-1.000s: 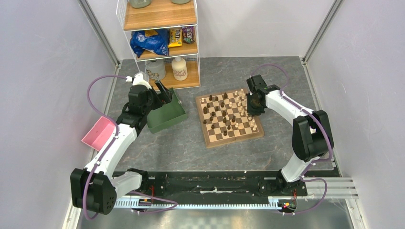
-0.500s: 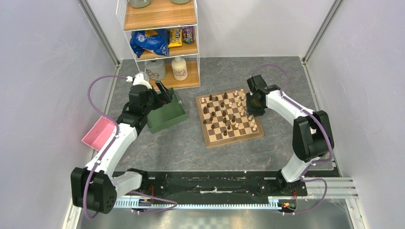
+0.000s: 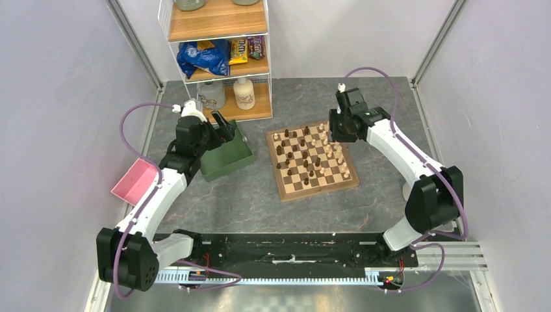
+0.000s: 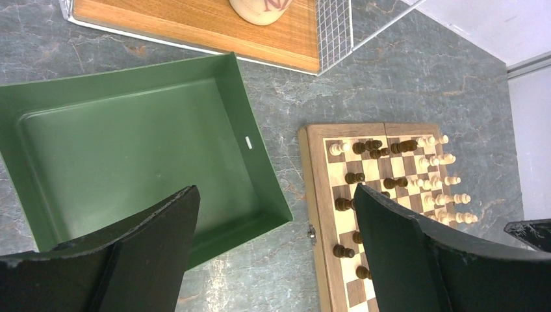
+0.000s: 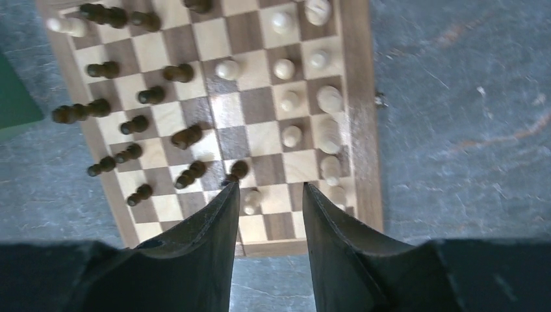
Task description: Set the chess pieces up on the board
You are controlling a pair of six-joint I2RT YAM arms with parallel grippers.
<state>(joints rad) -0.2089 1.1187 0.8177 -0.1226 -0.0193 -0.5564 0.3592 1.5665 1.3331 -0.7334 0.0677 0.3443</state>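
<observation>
Chess pieces (image 5: pixel 187 136), dark brown and pale cream wood, stand mixed on the checkered wooden board (image 5: pixel 356 97). The right gripper (image 5: pixel 266 188) hangs over its far corner, jaws apart, empty; the left gripper (image 4: pixel 274 188) gapes wide above the green tray (image 4: pixel 130 149).

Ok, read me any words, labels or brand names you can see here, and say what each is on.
No text reads clearly.
Snack bags on the shelf: print too small.
Cream jug below them: red marking blurred.
White tag on the green tray: too small to read.
</observation>
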